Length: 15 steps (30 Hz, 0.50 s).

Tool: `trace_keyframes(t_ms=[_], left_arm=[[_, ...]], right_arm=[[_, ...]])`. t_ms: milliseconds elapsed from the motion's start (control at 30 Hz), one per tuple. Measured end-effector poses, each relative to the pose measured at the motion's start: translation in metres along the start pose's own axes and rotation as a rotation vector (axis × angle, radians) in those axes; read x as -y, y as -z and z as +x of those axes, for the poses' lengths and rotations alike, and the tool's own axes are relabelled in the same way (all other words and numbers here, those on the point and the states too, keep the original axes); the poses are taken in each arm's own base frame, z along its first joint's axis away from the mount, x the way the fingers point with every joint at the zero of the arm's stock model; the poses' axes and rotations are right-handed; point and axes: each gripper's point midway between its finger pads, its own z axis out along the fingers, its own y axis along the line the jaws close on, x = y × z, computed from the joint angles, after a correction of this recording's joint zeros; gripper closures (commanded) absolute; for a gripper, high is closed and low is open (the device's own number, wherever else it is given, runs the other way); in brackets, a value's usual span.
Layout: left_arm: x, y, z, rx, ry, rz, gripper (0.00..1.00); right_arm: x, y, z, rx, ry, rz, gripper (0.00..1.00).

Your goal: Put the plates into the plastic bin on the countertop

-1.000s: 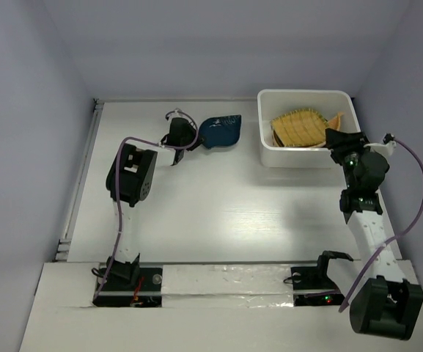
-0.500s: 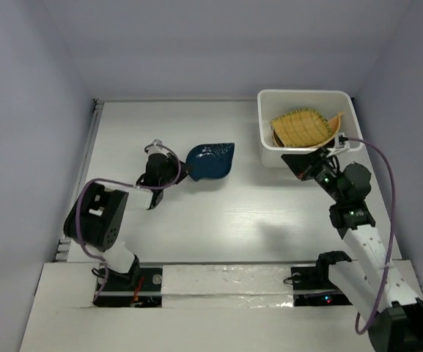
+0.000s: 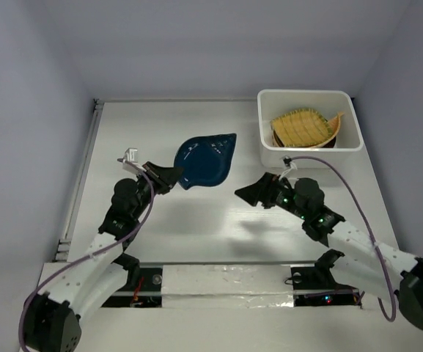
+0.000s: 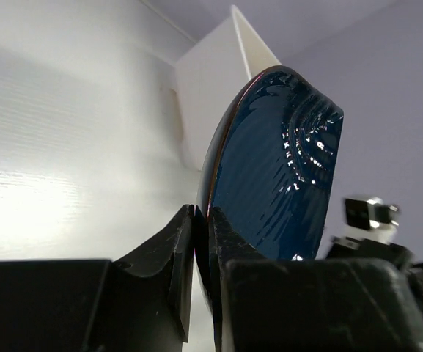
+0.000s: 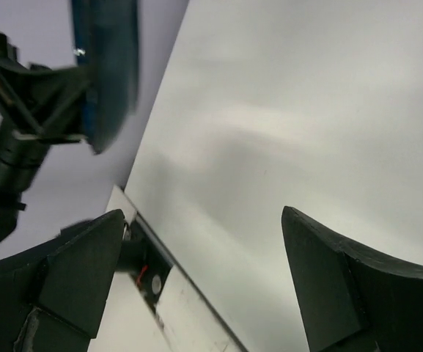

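Pale lavender walls (image 3: 35, 110) close in a plain white countertop (image 3: 218, 220), with a taped white strip (image 3: 218, 282) along the near edge where the arm bases sit. At the far right corner stands the white plastic bin (image 3: 266, 150). In it a yellow-green ribbed plate (image 3: 299, 126) lies on top, with the tip of an orange boat-shaped dish (image 3: 336, 118) poking out beside it. A dark rim (image 3: 330, 141) shows underneath, but the dishes below are mostly covered and cannot be told apart.

The left gripper (image 3: 168, 176) is clamped on the edge of the navy leaf plate (image 3: 205, 159), which it holds raised over the middle of the countertop, left of the bin. The plate's shadow falls on the surface nearer the arms. Between plate and bin hangs the right gripper (image 3: 251, 192), its fingers (image 5: 328, 293) spread wide with nothing between them, pointing toward the plate. A purple cable (image 3: 347, 180) loops over that arm.

In the left wrist view the plate hides all but a corner of the bin. In the right wrist view the plate is blurred and cut off at the top.
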Motion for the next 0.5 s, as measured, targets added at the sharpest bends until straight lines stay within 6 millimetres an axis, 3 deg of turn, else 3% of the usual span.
trace_keyframes(t_ms=[167,333,500], left_arm=[[0.011,0.026,0.005,-0.023,-0.010,0.029,1.00],[-0.001,0.041,0.011,-0.042,-0.028,-0.028,1.00],[-0.009,0.045,0.013,-0.049,-0.040,-0.062,1.00]], right_arm=[[-0.014,-0.024,0.035,-0.102,-0.002,-0.027,0.06],[-0.038,-0.033,0.031,-0.073,0.004,-0.102,0.11],[-0.043,-0.032,0.026,-0.044,0.001,-0.110,0.09]])
